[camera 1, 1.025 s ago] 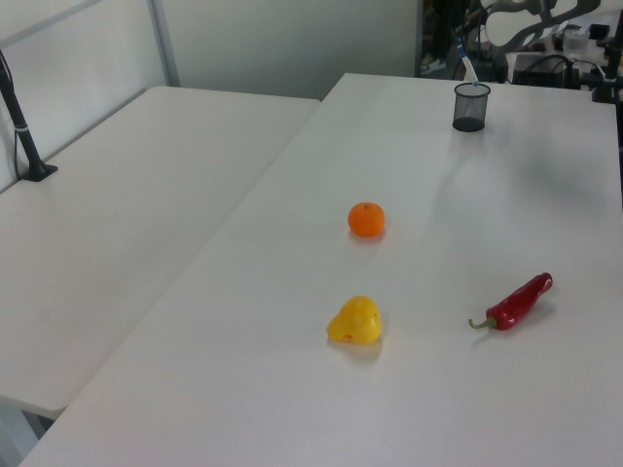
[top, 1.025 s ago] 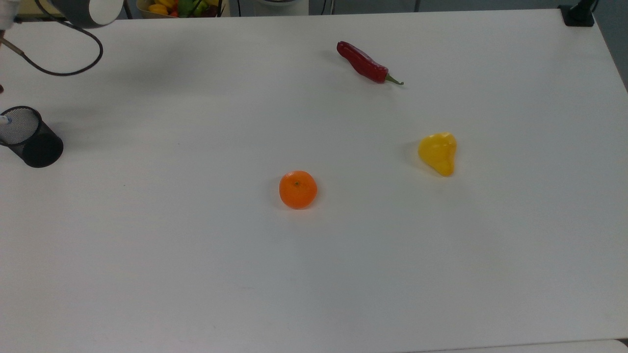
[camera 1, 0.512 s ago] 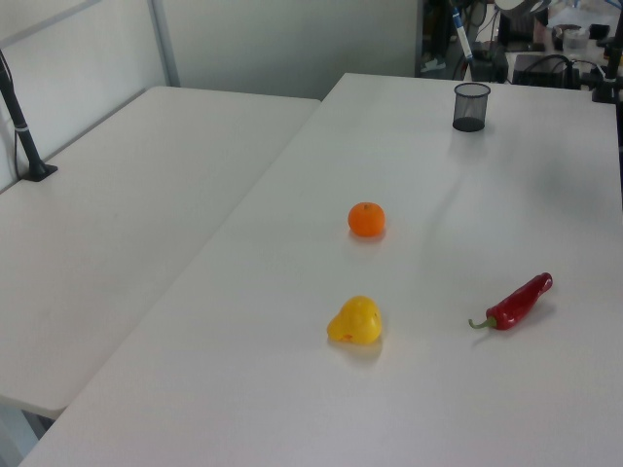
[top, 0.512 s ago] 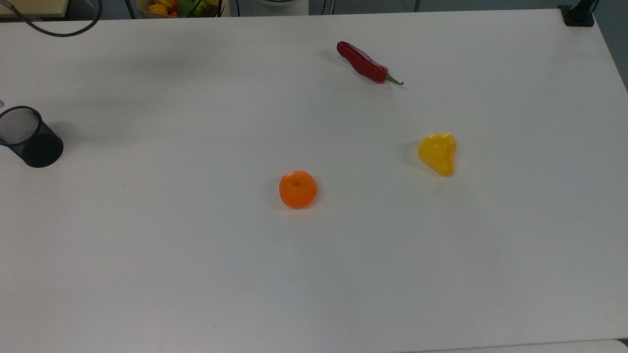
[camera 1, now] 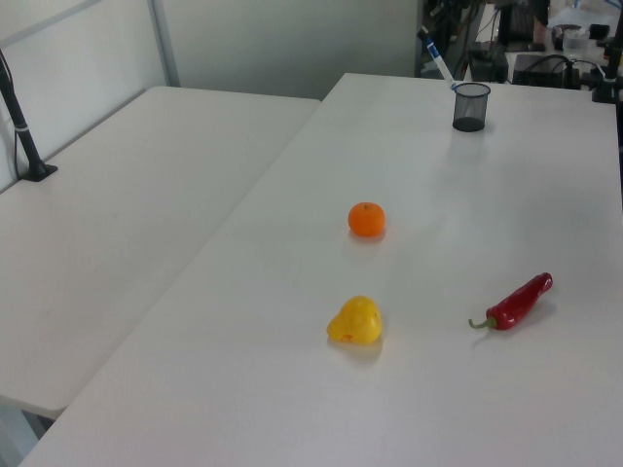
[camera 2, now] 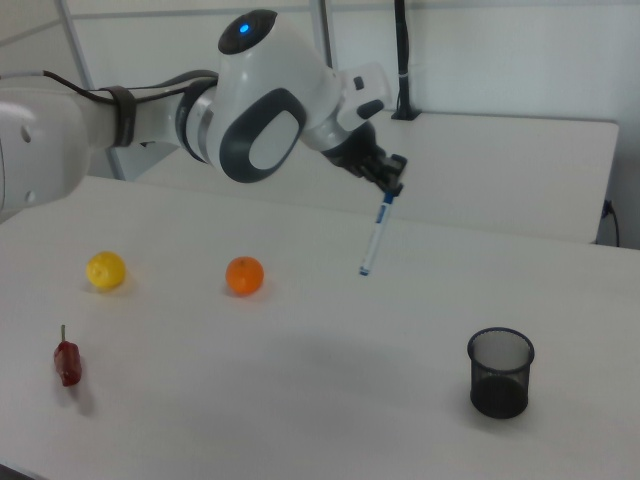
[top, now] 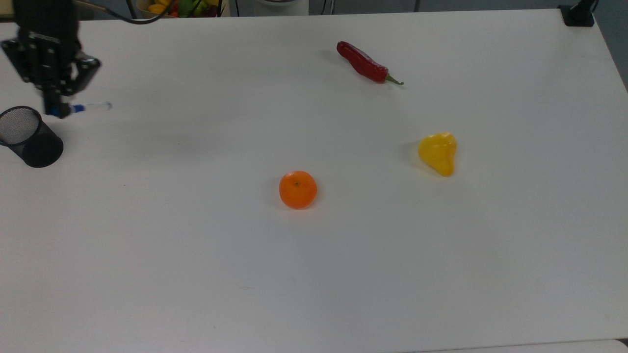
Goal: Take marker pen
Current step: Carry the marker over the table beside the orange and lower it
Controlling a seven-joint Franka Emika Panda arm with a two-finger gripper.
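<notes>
The marker pen [camera 2: 374, 238], white-barrelled with blue ends, hangs tilted in the air above the white table [camera 2: 300, 400]. My gripper [camera 2: 392, 188] is shut on its upper end. In the top view the gripper [top: 55, 109] sits just above the black mesh cup [top: 29, 137], and the marker pen [top: 91, 106] points toward the top view's right. The marker pen [camera 1: 437, 58] is clear of the mesh cup [camera 1: 470, 106], up and to the left view's left of it. The cup [camera 2: 500, 372] stands upright with nothing in it.
An orange [top: 298, 189] lies mid-table, a yellow pear-shaped fruit [top: 438, 153] to the top view's right of it, and a red chilli [top: 363, 63] farther back. A black clamp [top: 579, 14] sits on the far right corner. A bowl of produce [top: 179, 7] stands beyond the far edge.
The marker pen stood in the mesh cup a second ago; it has since been lifted out and carried toward the top view's right. The arm has come back into the top view.
</notes>
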